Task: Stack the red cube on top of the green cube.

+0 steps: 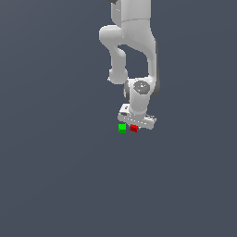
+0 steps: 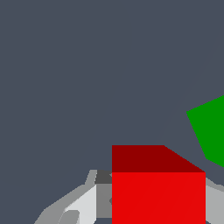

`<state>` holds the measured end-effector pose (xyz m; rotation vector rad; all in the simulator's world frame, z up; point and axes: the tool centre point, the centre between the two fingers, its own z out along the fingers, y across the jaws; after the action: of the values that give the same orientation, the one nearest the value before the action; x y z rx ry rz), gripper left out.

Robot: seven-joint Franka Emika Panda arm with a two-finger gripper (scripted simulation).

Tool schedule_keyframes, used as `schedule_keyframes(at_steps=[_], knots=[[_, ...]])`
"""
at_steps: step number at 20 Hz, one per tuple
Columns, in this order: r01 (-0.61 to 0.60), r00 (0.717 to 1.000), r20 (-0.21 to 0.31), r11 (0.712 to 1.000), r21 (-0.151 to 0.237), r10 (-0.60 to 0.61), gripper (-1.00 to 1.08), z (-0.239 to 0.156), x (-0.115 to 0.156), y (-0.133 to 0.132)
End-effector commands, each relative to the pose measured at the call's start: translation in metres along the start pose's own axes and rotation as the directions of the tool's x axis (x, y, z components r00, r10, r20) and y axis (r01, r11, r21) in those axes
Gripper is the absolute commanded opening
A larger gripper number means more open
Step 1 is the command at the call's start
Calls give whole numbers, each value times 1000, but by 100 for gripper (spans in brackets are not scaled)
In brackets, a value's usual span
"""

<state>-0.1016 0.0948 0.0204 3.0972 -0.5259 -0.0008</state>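
Observation:
The red cube (image 1: 134, 128) sits right under the white hand, between the fingers of my gripper (image 1: 134, 127). In the wrist view the red cube (image 2: 158, 192) fills the space between the two grey fingers (image 2: 85, 203), which press on both of its sides, so the gripper (image 2: 158, 205) is shut on it. The green cube (image 1: 122, 128) stands on the floor just beside the red one, toward the exterior view's left, at about the same height. It also shows at the edge of the wrist view (image 2: 212, 131), apart from the red cube.
The plain dark grey floor (image 1: 60, 176) spreads all around the two cubes. The white arm (image 1: 134, 46) rises above them toward the top of the exterior view.

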Motion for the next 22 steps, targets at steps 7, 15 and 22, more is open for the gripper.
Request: schedule_keyframes(at_steps=[7, 15, 22], knots=[[0, 1000, -1, 1000, 0, 0, -100, 0, 0, 0], [1, 1000, -1, 1000, 0, -1, -100, -9, 0, 0], [1, 1000, -1, 1000, 0, -1, -100, -44, -1, 0]])
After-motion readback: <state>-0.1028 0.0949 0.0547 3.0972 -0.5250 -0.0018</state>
